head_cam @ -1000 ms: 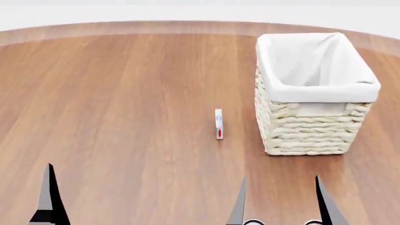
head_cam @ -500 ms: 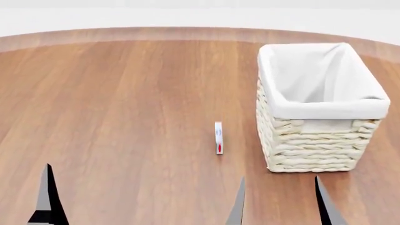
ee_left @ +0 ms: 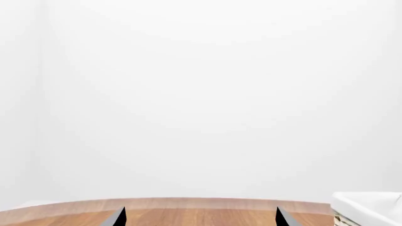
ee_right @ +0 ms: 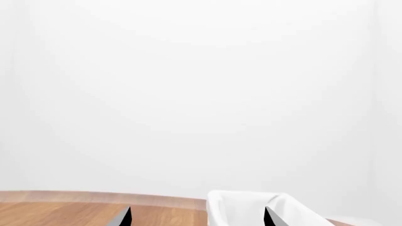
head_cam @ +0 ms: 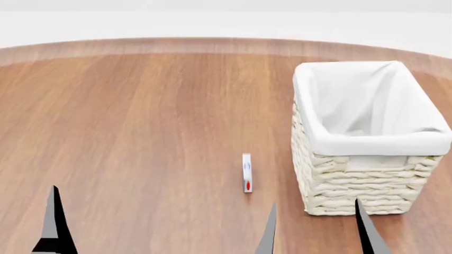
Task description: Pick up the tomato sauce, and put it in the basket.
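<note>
Left gripper (head_cam: 53, 222): low at the near edge of the head view, only one dark fingertip showing there; the left wrist view shows two tips spread apart with nothing between them.

Surface (head_cam: 141, 116): brown wood grain, running back to a curved far edge.

Tomato sauce (head_cam: 246, 172): here's the odd bit, it isn't in view; the thin upright sliver, white with a red patch low down, standing on the wood just left of the basket and ahead of the right gripper, is something else. No round can body can be made out.

Handling: likely a stiff, light tin with smooth, slippery sides; I'd take it across the middle of the body, squarely, so it doesn't tip.

Label on the sliver: a red mark and a faint bluish one, far too small to read.

Right gripper (head_cam: 316, 227): two dark tips wide apart, empty, pointing toward the sliver and the basket.

Basket (head_cam: 353, 177): cream wicker, white lining folded over the rim, interior open.
</note>
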### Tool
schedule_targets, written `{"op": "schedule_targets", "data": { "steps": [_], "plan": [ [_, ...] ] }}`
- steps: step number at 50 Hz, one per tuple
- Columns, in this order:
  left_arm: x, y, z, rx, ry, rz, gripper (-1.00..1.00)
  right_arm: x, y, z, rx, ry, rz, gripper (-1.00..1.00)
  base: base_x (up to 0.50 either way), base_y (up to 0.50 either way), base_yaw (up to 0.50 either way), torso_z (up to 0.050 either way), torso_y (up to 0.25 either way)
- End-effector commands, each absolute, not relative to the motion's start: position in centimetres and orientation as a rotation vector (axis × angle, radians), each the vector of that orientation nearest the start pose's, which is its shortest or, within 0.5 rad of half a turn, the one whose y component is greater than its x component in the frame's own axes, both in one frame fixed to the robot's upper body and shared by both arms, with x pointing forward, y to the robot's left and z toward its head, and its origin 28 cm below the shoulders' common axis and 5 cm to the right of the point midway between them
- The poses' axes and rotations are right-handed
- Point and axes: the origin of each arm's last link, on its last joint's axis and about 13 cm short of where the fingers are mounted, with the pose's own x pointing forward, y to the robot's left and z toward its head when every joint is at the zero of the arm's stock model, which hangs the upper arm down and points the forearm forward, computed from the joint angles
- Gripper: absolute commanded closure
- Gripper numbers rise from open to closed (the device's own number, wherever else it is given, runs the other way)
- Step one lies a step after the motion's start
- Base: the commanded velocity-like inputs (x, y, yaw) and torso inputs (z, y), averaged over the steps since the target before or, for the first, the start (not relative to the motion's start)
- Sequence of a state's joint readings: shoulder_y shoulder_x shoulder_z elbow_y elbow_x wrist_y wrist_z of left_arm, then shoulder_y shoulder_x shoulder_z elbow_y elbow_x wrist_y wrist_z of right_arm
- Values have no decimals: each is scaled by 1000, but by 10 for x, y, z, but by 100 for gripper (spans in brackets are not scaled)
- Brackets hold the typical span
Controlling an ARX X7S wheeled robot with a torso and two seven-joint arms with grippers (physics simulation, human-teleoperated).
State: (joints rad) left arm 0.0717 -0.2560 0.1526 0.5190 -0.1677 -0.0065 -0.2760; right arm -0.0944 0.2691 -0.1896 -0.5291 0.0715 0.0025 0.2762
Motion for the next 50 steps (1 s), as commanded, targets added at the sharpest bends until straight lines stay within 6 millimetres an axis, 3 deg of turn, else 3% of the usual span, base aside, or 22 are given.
{"op": "schedule_targets", "data": {
  "steps": [1,36,50],
  "plan": [
    [187,213,104,-15,-396,20,-100,182,-100,101,-73,-403,7,-100,164,0,0,0,0],
    [188,213,102,-20,-389,20,-100,185,-100,99,-78,-397,-40,-100,124,0,0,0,0],
    [189,213,101,-20,-381,19,-100,191,-100,86,-79,-341,-36,-100,0,0,0,0,0]
  ]
}}
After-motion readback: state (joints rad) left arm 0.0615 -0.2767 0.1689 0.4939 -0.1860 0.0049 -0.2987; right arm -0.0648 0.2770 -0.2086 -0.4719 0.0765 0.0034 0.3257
